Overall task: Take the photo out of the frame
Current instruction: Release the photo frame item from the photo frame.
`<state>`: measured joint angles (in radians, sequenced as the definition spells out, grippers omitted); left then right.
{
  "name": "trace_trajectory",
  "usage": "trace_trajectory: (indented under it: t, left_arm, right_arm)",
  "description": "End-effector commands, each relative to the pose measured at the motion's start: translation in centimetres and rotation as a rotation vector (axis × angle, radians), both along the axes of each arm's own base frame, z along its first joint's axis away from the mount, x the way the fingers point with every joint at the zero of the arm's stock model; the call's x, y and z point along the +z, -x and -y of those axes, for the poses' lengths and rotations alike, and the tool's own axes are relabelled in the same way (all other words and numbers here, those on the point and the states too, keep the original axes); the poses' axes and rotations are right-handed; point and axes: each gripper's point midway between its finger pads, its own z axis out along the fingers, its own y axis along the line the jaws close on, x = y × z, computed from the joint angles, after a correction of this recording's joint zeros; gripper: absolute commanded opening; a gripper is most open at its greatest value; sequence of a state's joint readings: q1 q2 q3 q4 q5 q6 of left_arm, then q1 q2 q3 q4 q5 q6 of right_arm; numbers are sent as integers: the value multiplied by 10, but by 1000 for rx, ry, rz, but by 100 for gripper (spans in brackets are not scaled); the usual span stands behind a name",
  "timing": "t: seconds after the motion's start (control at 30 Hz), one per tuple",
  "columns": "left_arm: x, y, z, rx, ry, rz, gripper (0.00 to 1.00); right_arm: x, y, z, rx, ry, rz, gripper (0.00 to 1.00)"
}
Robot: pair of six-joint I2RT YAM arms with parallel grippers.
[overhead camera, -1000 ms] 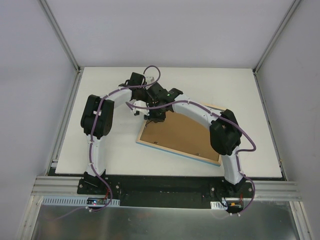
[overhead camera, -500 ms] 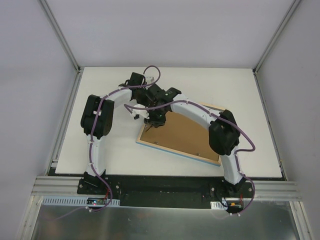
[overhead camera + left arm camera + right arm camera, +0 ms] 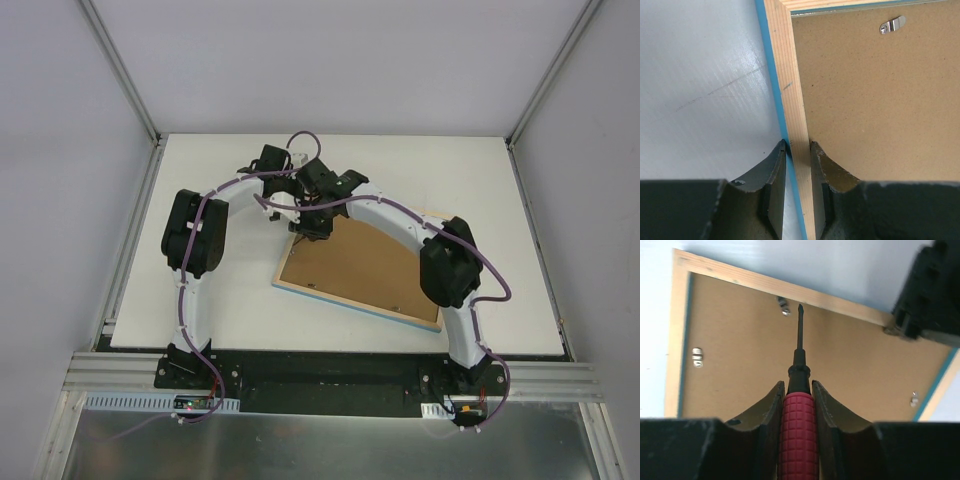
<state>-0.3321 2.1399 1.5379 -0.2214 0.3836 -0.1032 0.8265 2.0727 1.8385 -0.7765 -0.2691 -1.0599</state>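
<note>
The frame (image 3: 350, 301) lies face down on the table, showing its pale wood rim, light-blue edge and brown backing board (image 3: 360, 265). The photo is hidden under the board. My left gripper (image 3: 293, 224) is shut on the frame's rim near its far left corner; in the left wrist view the jaws (image 3: 798, 146) straddle the wood rim (image 3: 785, 75). My right gripper (image 3: 798, 385) is shut on a red-handled screwdriver (image 3: 799, 430) above the board. Its tip hovers next to a metal tab (image 3: 784, 306) by the rim. The right gripper (image 3: 315, 222) is close beside the left one.
Other metal tabs hold the board: one (image 3: 697, 357) on the left side, one (image 3: 914, 399) near the right, one (image 3: 892, 24) in the left wrist view. The left gripper's black body (image 3: 927, 295) stands on the rim right of the screwdriver tip. White table (image 3: 220, 300) surrounds the frame.
My right wrist has shifted slightly toward the frame's far edge with the screwdriver still in it. The left gripper and the frame have stayed in place.
</note>
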Motion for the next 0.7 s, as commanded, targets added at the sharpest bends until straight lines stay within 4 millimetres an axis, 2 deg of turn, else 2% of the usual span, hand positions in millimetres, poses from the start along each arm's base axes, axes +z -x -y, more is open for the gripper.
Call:
trace_trajectory:
  t: [0.0, 0.23, 0.5, 0.67]
  left_arm:
    - [-22, 12, -18, 25, -53, -68, 0]
    - [-22, 12, -18, 25, -53, -68, 0]
    - [-22, 12, -18, 25, -53, -68, 0]
    - [-21, 13, -18, 26, -50, -69, 0]
  right_arm:
    - [41, -27, 0, -81, -85, 94, 1]
    - [11, -18, 1, -56, -22, 26, 1]
    - [3, 11, -13, 41, -5, 6, 1]
    - [-5, 14, -8, 48, 36, 8, 1]
